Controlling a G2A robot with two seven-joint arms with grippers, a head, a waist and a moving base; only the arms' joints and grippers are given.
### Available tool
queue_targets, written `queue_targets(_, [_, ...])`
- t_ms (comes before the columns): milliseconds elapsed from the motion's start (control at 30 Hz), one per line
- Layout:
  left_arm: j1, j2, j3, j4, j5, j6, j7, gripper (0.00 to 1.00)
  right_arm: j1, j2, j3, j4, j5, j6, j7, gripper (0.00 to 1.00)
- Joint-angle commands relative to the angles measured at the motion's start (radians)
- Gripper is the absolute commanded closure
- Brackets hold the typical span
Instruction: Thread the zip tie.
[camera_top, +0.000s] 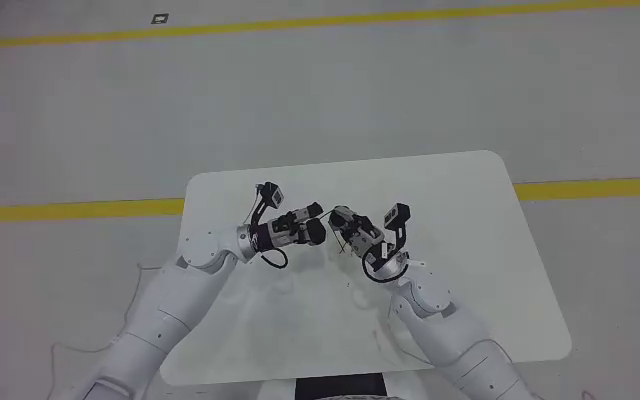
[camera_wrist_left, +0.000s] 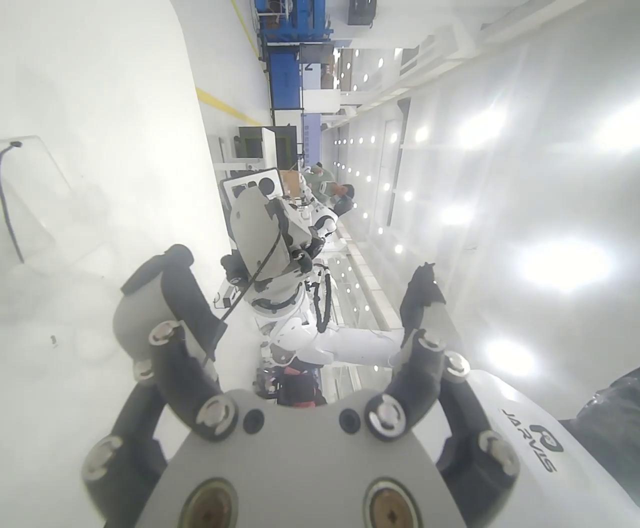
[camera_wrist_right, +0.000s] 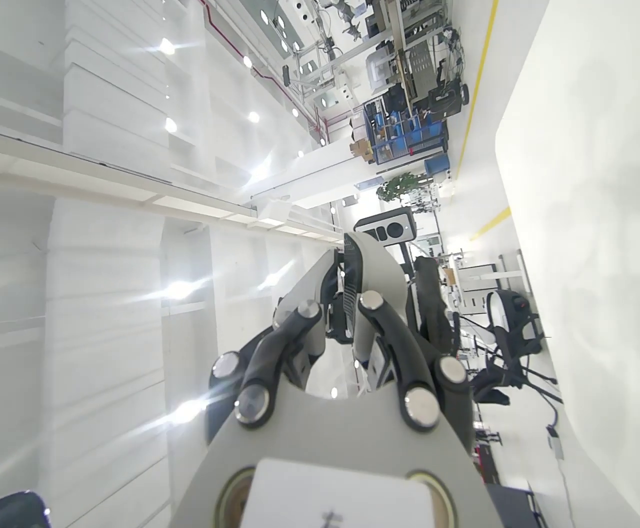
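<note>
Both arms meet above the middle of the white table (camera_top: 470, 200). My left gripper (camera_top: 314, 226) (camera_wrist_left: 290, 285) is open, its black fingers (camera_wrist_left: 165, 285) spread wide with nothing between them. Facing it a short way off is my right gripper (camera_top: 342, 222) (camera_wrist_right: 345, 255), whose fingers are pressed together. A thin black strand, the zip tie (camera_wrist_left: 245, 290), runs from the right gripper (camera_wrist_left: 260, 225) down past one left finger. Where the right fingers grip the tie is hidden.
A clear plastic piece (camera_wrist_left: 35, 200) with a thin black strand along it lies on the table beside the left gripper. The table's rounded edge (camera_top: 505, 165) is well away from both grippers. Yellow floor lines (camera_top: 90, 210) run behind the table.
</note>
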Motion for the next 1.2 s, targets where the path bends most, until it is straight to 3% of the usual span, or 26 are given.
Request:
queue_targets(0, [0.003,0.002,-0.003,-0.008,0.010,0.007,0.005,0.63,-0.009,0.002,0.007,-0.015,-0.034,0.010,-0.013,1.00])
queue_targets(300, [0.005,0.003,-0.005,-0.020,0.018,0.016,0.010,0.70,-0.036,0.005,0.017,-0.052,-0.139,0.048,-0.063,1.00])
queue_targets(600, [0.009,0.005,-0.007,-0.010,0.034,0.029,0.032,0.77,-0.043,0.003,0.021,-0.055,-0.159,0.043,-0.054,1.00])
queue_targets(1167, [0.021,0.008,-0.015,-0.030,0.033,0.031,0.032,0.79,-0.049,-0.005,0.035,-0.046,-0.143,0.032,-0.060,1.00])
